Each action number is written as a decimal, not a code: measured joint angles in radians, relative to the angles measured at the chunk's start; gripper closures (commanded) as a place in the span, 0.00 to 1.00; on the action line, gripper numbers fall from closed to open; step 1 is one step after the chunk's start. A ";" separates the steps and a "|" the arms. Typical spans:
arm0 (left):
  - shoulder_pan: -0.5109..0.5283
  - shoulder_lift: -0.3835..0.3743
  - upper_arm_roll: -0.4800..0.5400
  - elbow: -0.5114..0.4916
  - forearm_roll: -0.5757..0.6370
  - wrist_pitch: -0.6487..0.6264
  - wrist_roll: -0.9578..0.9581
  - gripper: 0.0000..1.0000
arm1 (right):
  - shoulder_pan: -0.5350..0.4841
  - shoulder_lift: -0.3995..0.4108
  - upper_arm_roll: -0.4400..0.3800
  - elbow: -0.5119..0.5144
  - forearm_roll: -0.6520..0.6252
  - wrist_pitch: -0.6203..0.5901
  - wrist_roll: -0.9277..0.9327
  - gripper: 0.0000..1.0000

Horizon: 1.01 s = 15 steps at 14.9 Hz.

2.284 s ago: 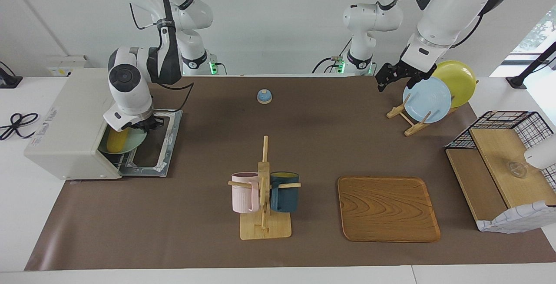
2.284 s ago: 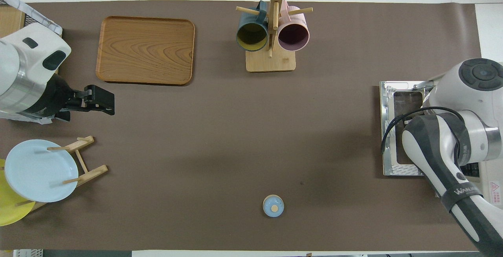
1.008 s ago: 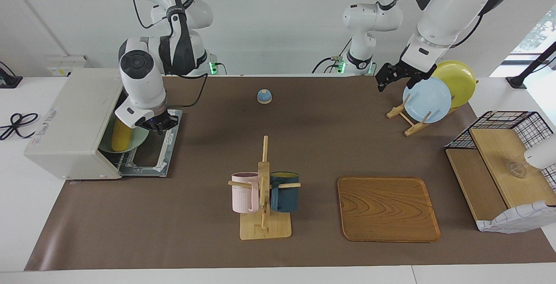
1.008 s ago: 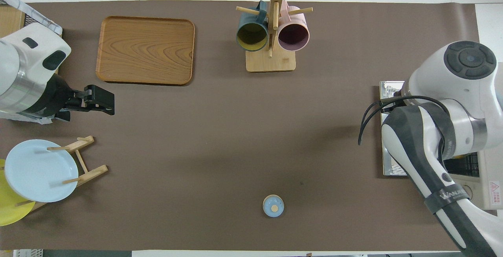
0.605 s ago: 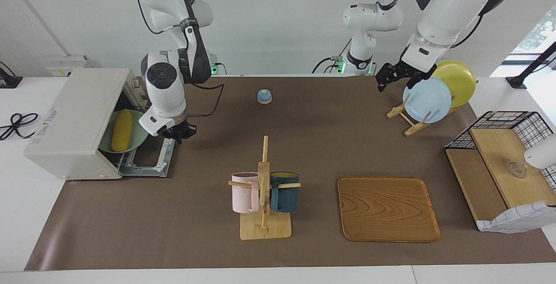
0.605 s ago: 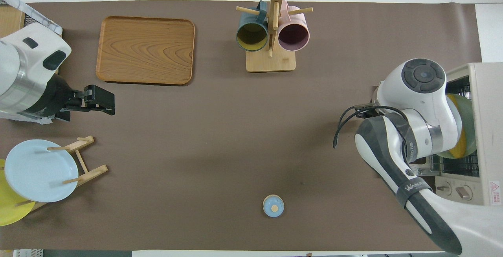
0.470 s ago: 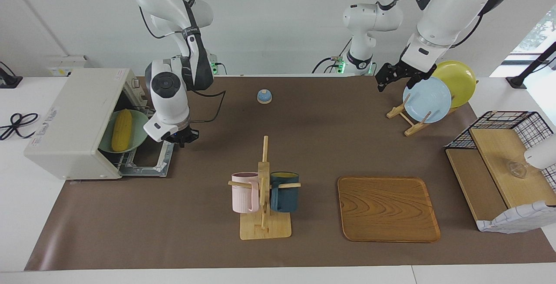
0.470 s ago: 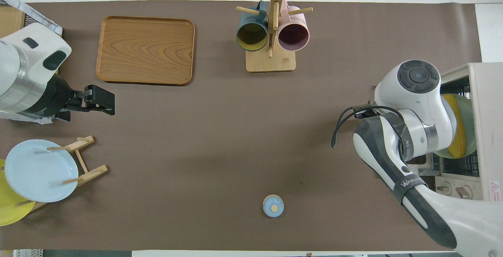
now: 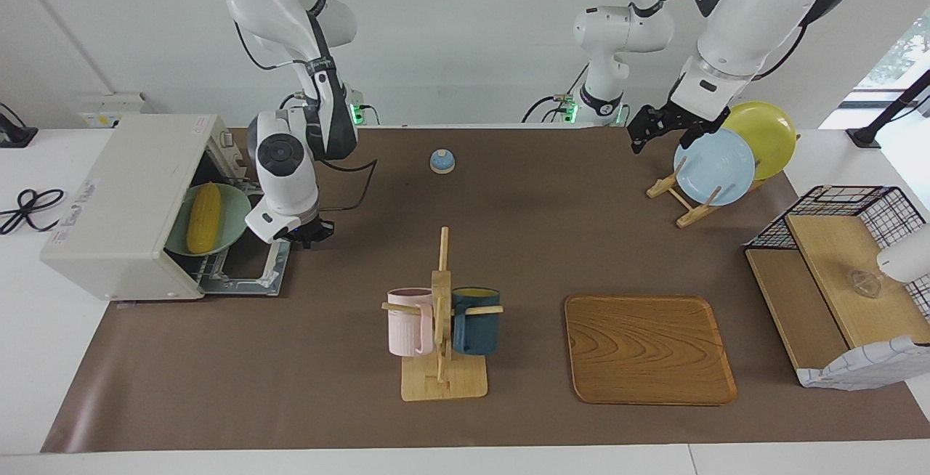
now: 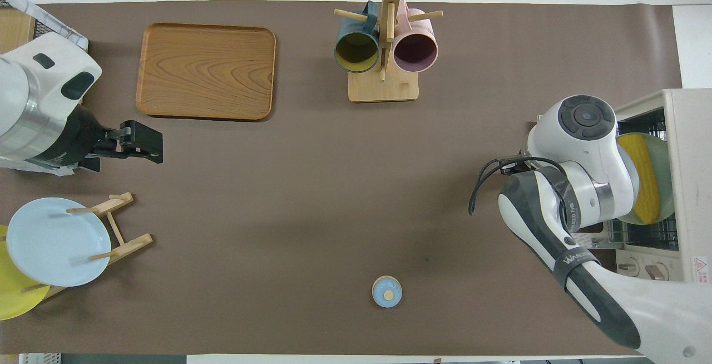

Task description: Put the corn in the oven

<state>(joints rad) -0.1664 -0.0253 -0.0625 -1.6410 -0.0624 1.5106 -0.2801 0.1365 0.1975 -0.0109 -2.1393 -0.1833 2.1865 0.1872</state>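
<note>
The right gripper (image 9: 311, 232), which a couple of seconds ago was at the mouth of the oven (image 9: 123, 206) beside the corn (image 9: 203, 217), has pulled back and now hangs empty, fingers shut together, low over the mat just past the outer edge of the dropped door (image 9: 251, 264). The corn lies on a green plate (image 9: 232, 206) on the rack inside the oven, so the placing looks done, with only the door left open. The left gripper (image 9: 657, 126) waits with fingers spread wide and holding nothing, over the mat beside the plate rack (image 9: 683, 203).

The corn (image 9: 203, 217) lies on a green plate (image 9: 229, 208), seemingly inside the oven (image 9: 120, 199).
</note>
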 measured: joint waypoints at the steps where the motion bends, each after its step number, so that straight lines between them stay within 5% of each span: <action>1: 0.000 0.000 0.000 0.000 0.000 0.000 0.000 0.00 | 0.000 0.000 0.000 -0.003 0.000 0.000 0.000 1.00; 15: 0.000 0.000 0.000 0.000 0.000 0.000 0.000 0.00 | -0.002 0.000 -0.002 -0.033 -0.100 -0.006 0.000 1.00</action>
<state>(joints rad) -0.1664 -0.0253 -0.0628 -1.6410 -0.0624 1.5106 -0.2801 0.1344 0.1975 -0.0125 -2.1722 -0.2830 2.1805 0.1872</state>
